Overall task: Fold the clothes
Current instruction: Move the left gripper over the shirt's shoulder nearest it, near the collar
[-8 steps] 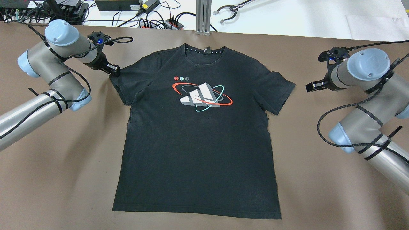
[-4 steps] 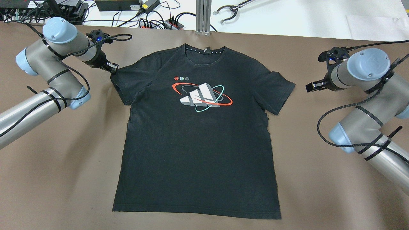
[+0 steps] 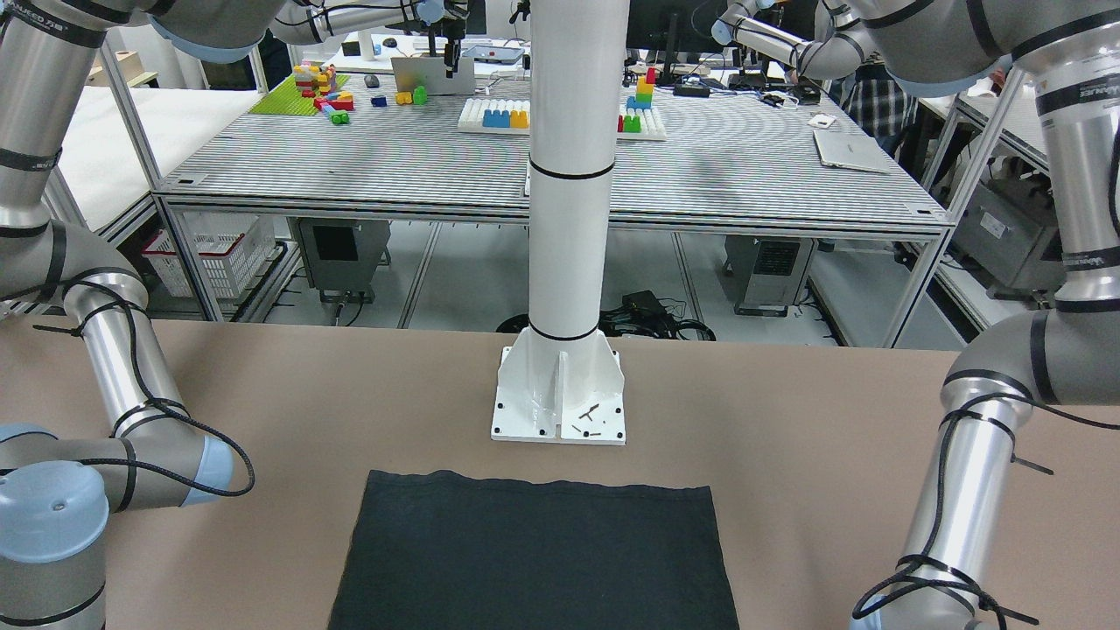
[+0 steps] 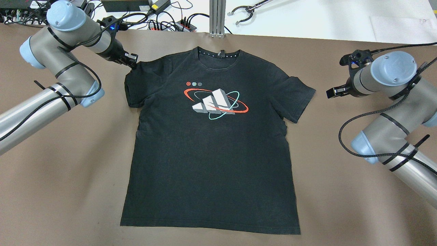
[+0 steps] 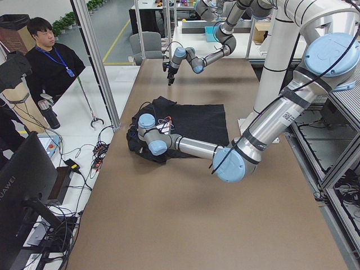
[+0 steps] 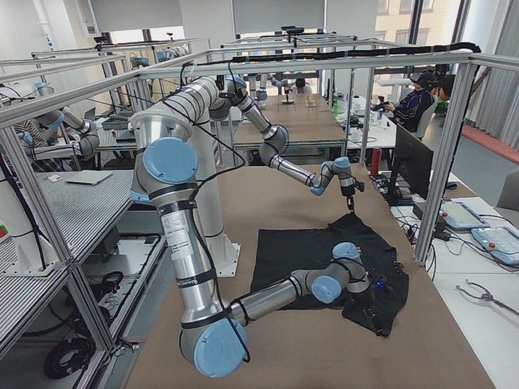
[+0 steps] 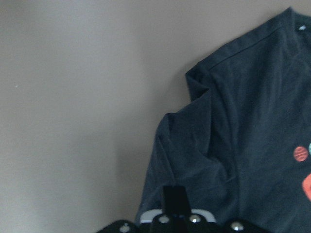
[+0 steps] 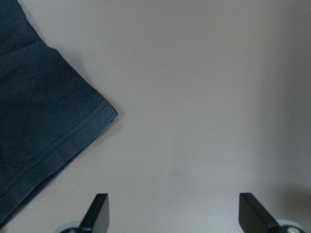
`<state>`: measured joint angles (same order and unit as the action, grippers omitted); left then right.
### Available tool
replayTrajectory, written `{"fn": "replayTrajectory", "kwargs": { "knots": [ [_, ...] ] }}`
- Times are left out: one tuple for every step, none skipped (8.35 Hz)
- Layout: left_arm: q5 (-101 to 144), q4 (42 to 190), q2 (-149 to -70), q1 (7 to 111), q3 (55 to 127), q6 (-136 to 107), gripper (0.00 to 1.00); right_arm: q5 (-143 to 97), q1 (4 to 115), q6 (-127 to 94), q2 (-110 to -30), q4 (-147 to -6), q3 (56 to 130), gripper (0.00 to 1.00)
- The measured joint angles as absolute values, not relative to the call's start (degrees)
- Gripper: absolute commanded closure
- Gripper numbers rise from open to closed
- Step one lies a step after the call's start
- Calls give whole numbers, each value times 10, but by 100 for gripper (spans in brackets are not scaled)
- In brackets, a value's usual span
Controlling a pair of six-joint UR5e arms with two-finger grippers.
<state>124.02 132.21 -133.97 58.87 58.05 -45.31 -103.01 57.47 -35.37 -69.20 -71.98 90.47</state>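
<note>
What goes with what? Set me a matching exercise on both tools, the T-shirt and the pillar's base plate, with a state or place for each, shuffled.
1 left tool
2 right tool
3 T-shirt
4 base plate

a open above bare table
b spread out, print up
c shut on the bunched sleeve
d by the hem

Pairs: 1-c, 2-a, 3-b, 4-d.

In the overhead view the left gripper [image 4: 132,63] is at 10 o'clock, jaws closed on the T-shirt sleeve [image 4: 136,85]. The right gripper [image 4: 330,93], near 3 o'clock, points to 9 o'clock, fingers [image 8: 98,212] wide apart.
</note>
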Motion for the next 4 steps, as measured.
{"fn": "replayTrajectory", "kwargs": {
  "knots": [
    [1241,1311,-1361,587,586,-490,100,-1030,575,-354,-692,-720,905,6],
    [1239,1297,-1387,580,588,-529,100,-1030,575,-354,-692,-720,905,6],
    [1232,1282,-1412,565,588,-562,100,-1030,575,-354,-692,-720,905,6],
    [1214,1271,-1431,547,588,-589,100,-1030,574,-354,-692,-720,905,6]
  ]
}}
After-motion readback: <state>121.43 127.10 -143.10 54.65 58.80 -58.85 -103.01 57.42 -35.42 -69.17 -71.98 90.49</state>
